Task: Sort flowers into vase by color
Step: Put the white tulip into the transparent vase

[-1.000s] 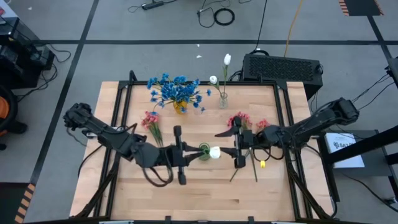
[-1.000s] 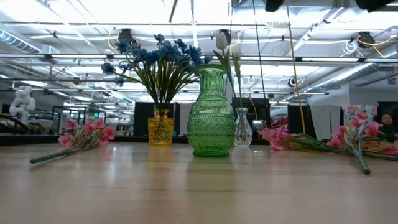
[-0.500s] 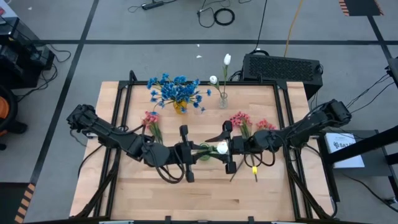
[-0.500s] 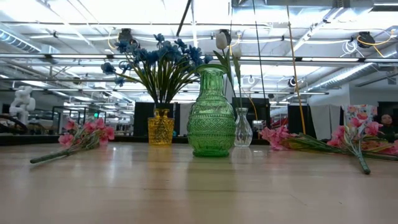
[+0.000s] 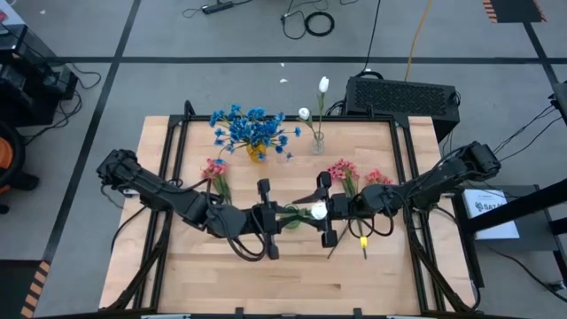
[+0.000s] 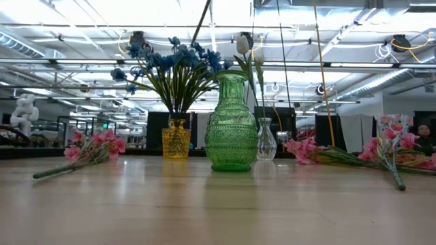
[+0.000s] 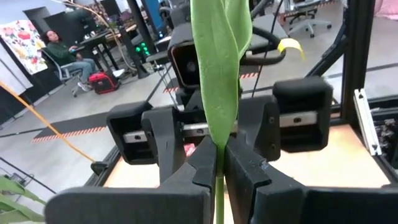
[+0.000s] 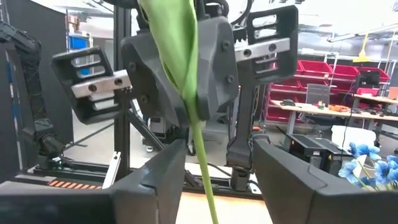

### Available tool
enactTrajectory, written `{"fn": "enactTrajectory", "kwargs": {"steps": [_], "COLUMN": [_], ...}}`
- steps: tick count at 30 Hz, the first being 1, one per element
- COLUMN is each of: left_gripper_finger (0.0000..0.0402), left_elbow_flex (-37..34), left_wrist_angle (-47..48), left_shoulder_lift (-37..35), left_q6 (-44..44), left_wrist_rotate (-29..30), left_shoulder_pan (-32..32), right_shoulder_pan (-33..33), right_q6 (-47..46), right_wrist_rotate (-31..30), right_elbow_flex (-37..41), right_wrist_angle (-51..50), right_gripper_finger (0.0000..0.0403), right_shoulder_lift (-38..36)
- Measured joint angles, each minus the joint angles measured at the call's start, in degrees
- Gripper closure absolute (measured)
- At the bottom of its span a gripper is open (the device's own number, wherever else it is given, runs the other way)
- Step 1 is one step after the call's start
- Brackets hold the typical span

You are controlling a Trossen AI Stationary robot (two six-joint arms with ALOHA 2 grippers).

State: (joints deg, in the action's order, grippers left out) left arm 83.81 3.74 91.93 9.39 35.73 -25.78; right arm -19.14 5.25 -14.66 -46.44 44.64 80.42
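Mid-handover of a white tulip [image 5: 316,211] above the middle of the surface [image 5: 292,266]. My left end effector [image 7: 219,163] is clamped on its green stem [image 7: 219,186], the long leaf [image 7: 221,74] standing up between the two arms. My right end effector [image 8: 211,163] faces it from the other side, fingers [image 8: 155,180] apart, one on each side of the same stem, not yet touching it as far as I can tell.

Green vase [image 6: 231,124] stands just below the meeting point. Blue flowers [image 5: 252,128] already sit in the yellow vase [image 6: 176,139] at the back. Two white tulips [image 5: 323,85] stand in the small clear vase [image 6: 266,139]. Pink flowers [image 5: 215,171] lie loose on the left of the surface, more pink flowers [image 5: 342,170] on the right.

Judgement: this stem is bound for the clear vase with the other whites. Next move calls for the right fingers to close squarely on the stem before the left lets go; release too soon and the flower drops.
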Motion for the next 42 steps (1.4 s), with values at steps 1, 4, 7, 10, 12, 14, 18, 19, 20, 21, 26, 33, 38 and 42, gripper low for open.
{"fn": "enactTrajectory", "kwargs": {"steps": [1,4,7,10,12,14,18,19,20,21,26,33,38,42], "left_gripper_finger": [0.0377,0.0377,0.0377,0.0377,0.0377,0.0377,0.0377,0.0377,0.0377,0.0377,0.0364,0.0256,0.0181,0.0164], "left_elbow_flex": [0.0,0.0,0.0,0.0,0.0,0.0,0.0,0.0,0.0,0.0,0.0,0.0,0.0,0.0], "left_wrist_angle": [-0.3,-0.1,-0.4,-0.4,-0.3,-0.3,-0.3,-0.3,-0.3,-0.2,0.7,3.5,7.7,15.0], "left_shoulder_lift": [0.3,0.7,0.7,0.7,0.7,0.7,0.7,0.7,0.7,0.7,0.7,0.6,-0.7,-3.1], "left_q6": [0.0,0.1,0.1,0.1,0.2,0.2,0.2,0.2,0.2,0.2,0.3,0.0,0.0,-2.8], "left_wrist_rotate": [0.0,0.4,0.5,0.6,0.5,0.6,0.6,0.7,0.7,0.7,0.8,3.3,9.6,13.7], "left_shoulder_pan": [0.2,0.6,0.7,0.7,0.7,0.7,0.7,0.7,0.7,0.7,0.5,-1.5,-3.5,-4.9], "right_shoulder_pan": [0.0,0.0,0.0,0.0,0.0,0.0,0.0,0.0,0.0,0.0,0.0,0.0,0.0,0.0], "right_q6": [0.1,0.2,0.2,0.6,1.1,1.5,1.7,1.7,1.7,1.7,1.6,0.8,-0.1,-0.1], "right_wrist_rotate": [0.0,0.0,0.0,0.0,0.0,0.0,0.0,0.0,0.0,0.0,0.0,0.0,-0.5,-2.2], "right_elbow_flex": [0.0,0.0,0.0,0.0,0.0,0.0,0.0,0.0,0.0,0.0,0.0,0.0,0.0,0.0], "right_wrist_angle": [-0.1,-0.4,-0.8,-1.2,-1.6,-1.9,-2.0,-2.0,-2.0,-2.1,-2.3,-2.4,-2.9,-3.5], "right_gripper_finger": [0.0233,0.0256,0.0284,0.0316,0.0338,0.036,0.0395,0.0398,0.0397,0.0396,0.04,0.0401,0.0402,0.0402], "right_shoulder_lift": [0.0,0.0,0.0,0.0,0.0,0.0,0.0,0.0,0.0,0.0,0.0,0.0,-0.4,-2.2]}}
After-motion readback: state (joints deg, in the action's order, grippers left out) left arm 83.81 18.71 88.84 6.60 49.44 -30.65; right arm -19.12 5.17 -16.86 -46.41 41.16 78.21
